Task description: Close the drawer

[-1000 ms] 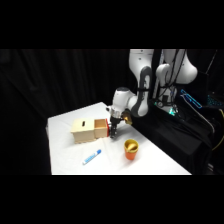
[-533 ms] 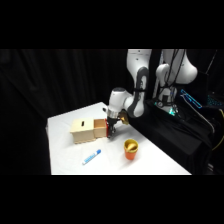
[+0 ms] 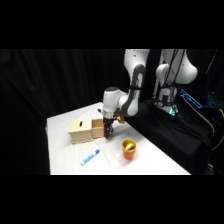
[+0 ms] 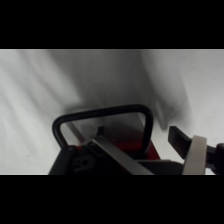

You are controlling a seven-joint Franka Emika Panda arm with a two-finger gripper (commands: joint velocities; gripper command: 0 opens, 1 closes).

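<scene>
The pale tan wooden box (image 3: pixel 81 131) with a slot on top stands on the white table (image 3: pixel 62 150). Its orange-brown drawer (image 3: pixel 98 126) faces right and sticks out a good way. My gripper (image 3: pixel 107 130) comes down right against the drawer's front, on its right side. In the wrist view the drawer's black loop handle (image 4: pixel 102 113) fills the middle, very close, with the reddish drawer front (image 4: pixel 127 145) under it.
An orange cup (image 3: pixel 128 149) stands on the table to the right of and nearer than the box. A blue and white marker (image 3: pixel 90 157) lies in front of the box. The table's right edge drops to dark cloth.
The gripper has moved left toward the box, and the drawer now sticks out about as much as before.
</scene>
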